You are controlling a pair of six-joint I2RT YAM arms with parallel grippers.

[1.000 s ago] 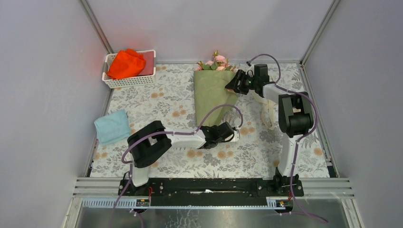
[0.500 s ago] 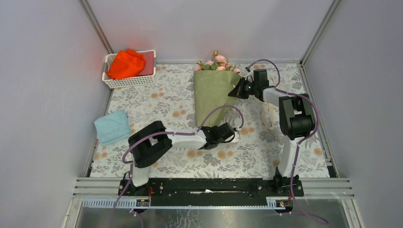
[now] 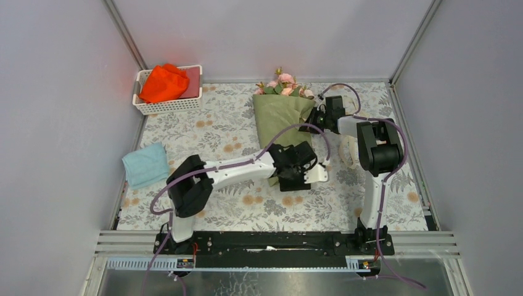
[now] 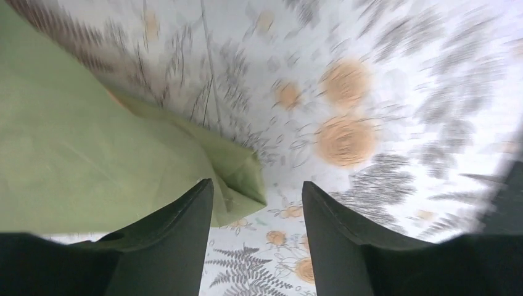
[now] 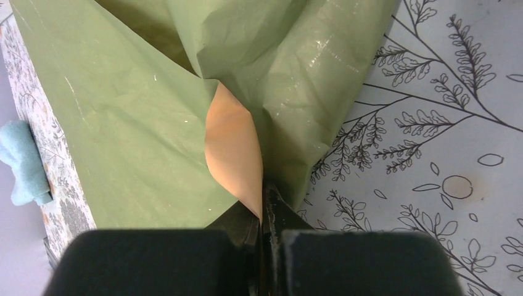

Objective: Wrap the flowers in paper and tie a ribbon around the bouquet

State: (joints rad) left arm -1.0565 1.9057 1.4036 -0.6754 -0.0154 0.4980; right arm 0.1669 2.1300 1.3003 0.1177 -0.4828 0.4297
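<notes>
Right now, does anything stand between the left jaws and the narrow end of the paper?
Nothing visible does. The left jaws stand open right at the folded tip of the paper, over the tablecloth.

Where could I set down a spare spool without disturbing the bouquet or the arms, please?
Widest bare tablecloth: between the white basket, the blue cloth and the bouquet. A smaller patch lies front right, between the left gripper and the right arm. Crowded: right of the bouquet, where the right gripper pinches the paper near the ribbon.
</notes>
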